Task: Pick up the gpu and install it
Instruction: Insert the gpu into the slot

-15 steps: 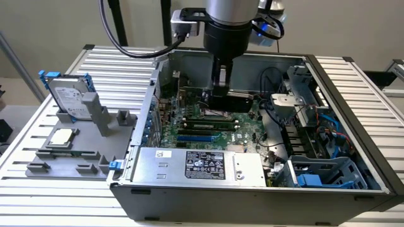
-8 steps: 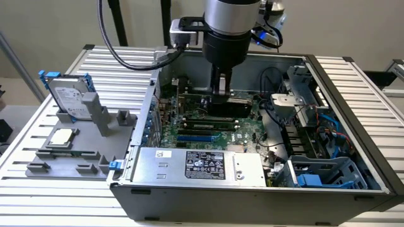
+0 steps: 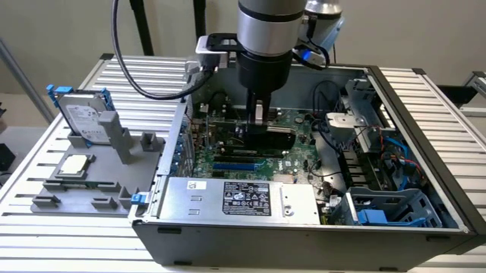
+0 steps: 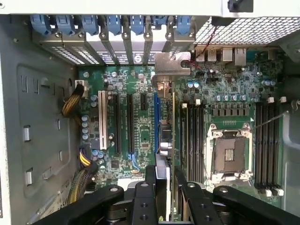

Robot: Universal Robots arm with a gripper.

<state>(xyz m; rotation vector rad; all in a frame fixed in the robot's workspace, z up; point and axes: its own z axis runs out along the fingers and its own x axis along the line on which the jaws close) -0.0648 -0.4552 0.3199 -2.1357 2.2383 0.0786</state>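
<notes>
- Open computer case (image 3: pixel 425 142) on slatted table (image 3: pixel 45 250), motherboard (image 4: pixel 140 136) exposed inside.
- Grey fixture tray (image 3: pixel 83 187) at the exterior view's left, holding hard drive (image 3: pixel 83 116) upright.
- Gripper (image 3: pixel 256 122) lowered into case, clenched on gpu (image 4: pixel 168 140).
- Gpu held edge-on over motherboard slots, silver bracket (image 4: pixel 171 63) toward rear slot covers.

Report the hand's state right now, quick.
Hand: closed on the graphics card, holding it on edge over the motherboard inside the open computer case.
</notes>
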